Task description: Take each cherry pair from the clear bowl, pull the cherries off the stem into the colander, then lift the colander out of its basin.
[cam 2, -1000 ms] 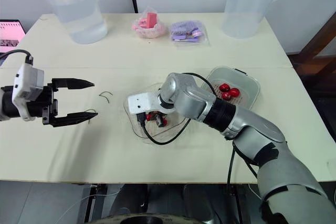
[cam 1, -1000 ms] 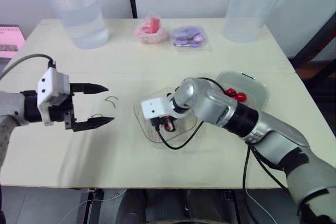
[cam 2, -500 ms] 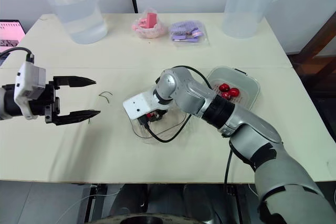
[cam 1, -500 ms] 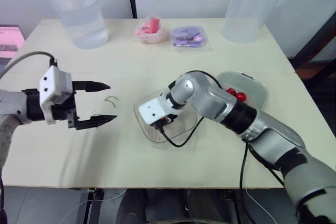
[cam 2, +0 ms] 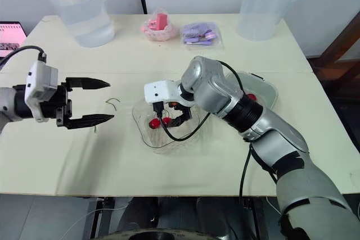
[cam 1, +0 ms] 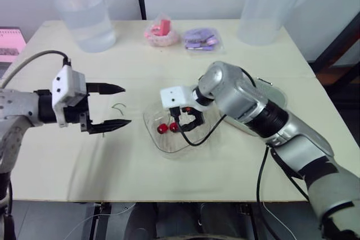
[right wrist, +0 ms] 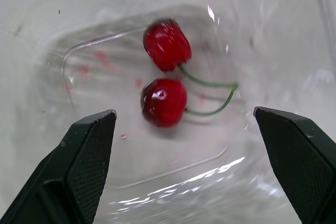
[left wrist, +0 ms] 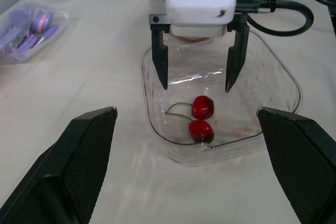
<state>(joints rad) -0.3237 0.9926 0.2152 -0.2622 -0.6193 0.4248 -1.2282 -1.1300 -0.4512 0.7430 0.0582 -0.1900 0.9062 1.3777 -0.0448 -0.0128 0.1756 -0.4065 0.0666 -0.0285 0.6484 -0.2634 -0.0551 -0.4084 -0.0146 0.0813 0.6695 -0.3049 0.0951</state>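
The cherry pair [cam 1: 166,128] now lies uncovered in the clear bowl [cam 1: 169,149], because the right gripper [cam 1: 185,123] has lifted clear of it, fingers apart and empty. That grab seems to have missed, so it needs repeating. The left gripper [cam 1: 126,105] waits beside the bowl, fingers apart.

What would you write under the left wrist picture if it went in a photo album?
Open jaws of the right gripper hang over a stemmed cherry pair lying in the clear bowl.
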